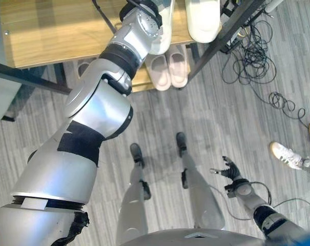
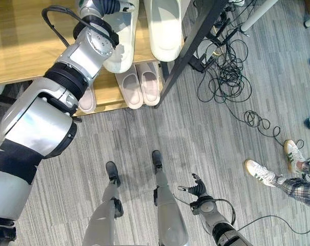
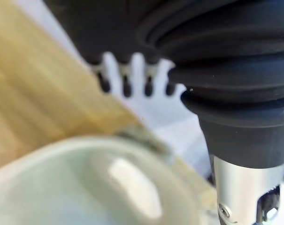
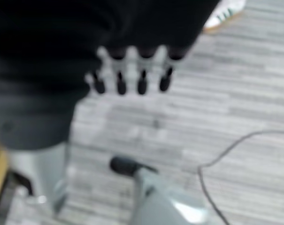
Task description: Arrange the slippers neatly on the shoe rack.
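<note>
Wood makes up the big shoe rack [image 2: 21, 46], with a wide top shelf and a lower shelf under it. On the top shelf sit two large white slippers [image 2: 165, 28] side by side, toes pointing away from the robot. On the lower shelf rests a smaller pair of pale pink slippers [image 2: 139, 84], close together and straight. The left hand [image 2: 106, 6] is up over the nearer white slipper [image 2: 121, 48] on the top shelf; in the left wrist view its fingers [image 3: 125, 84] look straight and loose, holding nothing, with the slipper's smooth rounded edge [image 3: 85, 183] just below. The right hand [image 2: 195, 188] hangs low over the grey floor [image 2: 221, 143], fingers spread and empty. A person's white shoes [image 2: 265, 173] stand well off to the right. That white slipper lies near the shelf's front edge, so a bump from the left hand might tip it off or turn it crooked beside its partner.
</note>
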